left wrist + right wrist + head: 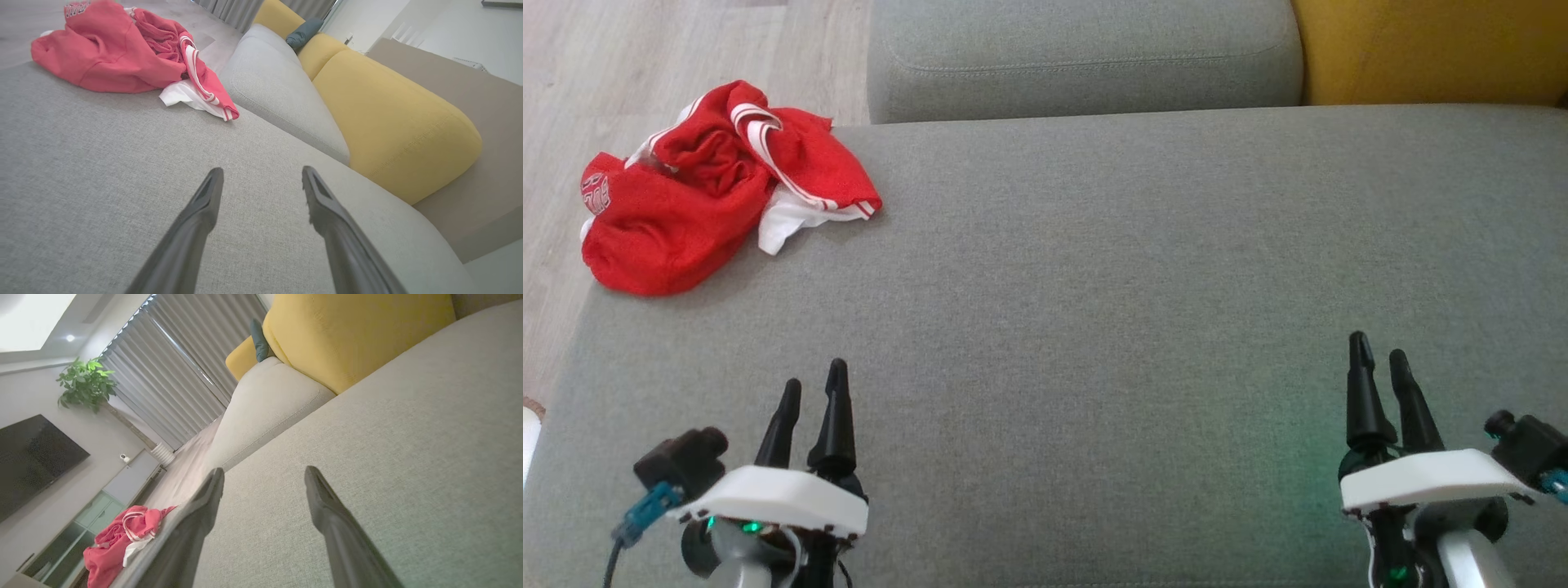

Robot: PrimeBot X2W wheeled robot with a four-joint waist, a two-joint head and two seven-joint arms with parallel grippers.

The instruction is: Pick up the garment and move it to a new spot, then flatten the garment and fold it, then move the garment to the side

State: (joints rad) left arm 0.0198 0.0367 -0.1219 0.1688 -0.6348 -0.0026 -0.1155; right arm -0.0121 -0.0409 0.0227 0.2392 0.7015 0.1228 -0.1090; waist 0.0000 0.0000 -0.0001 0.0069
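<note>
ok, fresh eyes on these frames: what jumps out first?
The crumpled red garment with white trim, at the far left corner of the grey sofa seat. Next, the yellow cushion at the far right, behind the seat. The left claw and right claw hover open and empty over the near part.

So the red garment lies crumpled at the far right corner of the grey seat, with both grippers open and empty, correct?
No, the side is wrong: the head view shows the red garment crumpled at the far left corner of the grey seat. The left gripper and right gripper are indeed open and empty.
</note>
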